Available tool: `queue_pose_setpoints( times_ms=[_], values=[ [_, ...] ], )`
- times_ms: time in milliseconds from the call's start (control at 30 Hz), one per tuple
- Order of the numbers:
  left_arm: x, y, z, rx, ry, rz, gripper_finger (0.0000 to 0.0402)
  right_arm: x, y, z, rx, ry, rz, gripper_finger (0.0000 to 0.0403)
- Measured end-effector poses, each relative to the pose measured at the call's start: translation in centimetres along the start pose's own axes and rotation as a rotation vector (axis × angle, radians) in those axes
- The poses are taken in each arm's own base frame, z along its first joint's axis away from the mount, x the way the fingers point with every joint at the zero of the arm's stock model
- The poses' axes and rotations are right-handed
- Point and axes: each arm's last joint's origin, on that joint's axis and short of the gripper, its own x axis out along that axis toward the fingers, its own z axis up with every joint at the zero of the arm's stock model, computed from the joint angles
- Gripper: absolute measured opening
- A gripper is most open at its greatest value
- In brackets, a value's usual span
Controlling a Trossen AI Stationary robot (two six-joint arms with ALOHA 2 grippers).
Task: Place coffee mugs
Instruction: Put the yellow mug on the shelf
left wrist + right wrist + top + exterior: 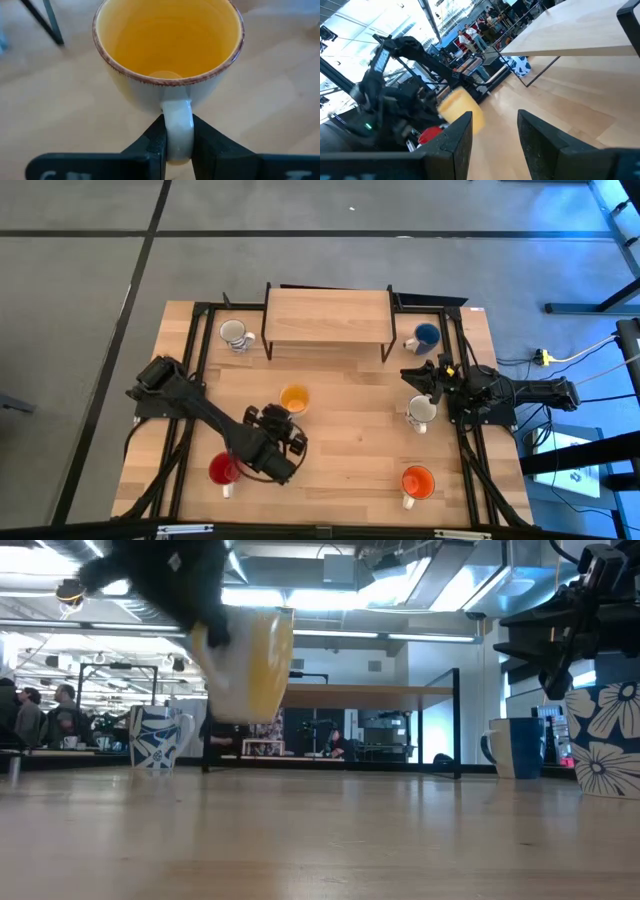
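My left gripper (177, 145) is shut on the yellow mug (294, 398), which hangs above the table's middle in the low view (250, 660). My right gripper (495, 145) is open and touches nothing. It hovers near the table's right edge (425, 380), above a white mug with blue flowers (605, 740). That mug stands on its base (421, 412). Also on their bases stand a dark blue mug (425, 337), a white mug with a blue pattern (235, 335), a red mug (224, 470) and an orange mug (417, 481). My left gripper pinches the yellow mug's handle (177, 112) between its two fingers (152, 142). The fingers come from the table's near side, slanting down. The mug is lifted clear of the table, roughly upright, with its opening facing up.
A low wooden shelf on dark legs (327, 315) stands at the far middle of the table, between the patterned mug and the blue mug. Bare tabletop (350, 430) lies between the yellow mug and the right arm. People and equipment show in the room behind.
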Motion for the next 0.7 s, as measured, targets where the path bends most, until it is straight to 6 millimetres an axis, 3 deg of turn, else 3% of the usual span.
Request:
queue_pose_setpoints(
  times_ms=[167, 333, 467, 700],
  values=[
    [-1.5, -0.6, 5.5, 0.023, -0.076, 0.022, 0.0049, 0.0, 0.0, 0.1, -0.005, -0.013, -0.01, 0.0144],
    [-1.7, -0.3, 11.0, 0.008, -0.145, 0.077, 0.0049, 0.0, 0.0, 0.1, -0.028, -0.018, -0.014, 0.0144],
    [-1.0, 0.4, 14.7, -0.007, -0.212, 0.137, 0.0049, 0.0, -0.1, 0.2, -0.028, -0.041, -0.038, 0.0144],
    [2.0, 2.5, 19.7, 0.013, -0.185, 0.264, 0.0049, 0.0, -0.1, 0.2, -0.028, -0.057, -0.054, 0.0144]
  ],
)
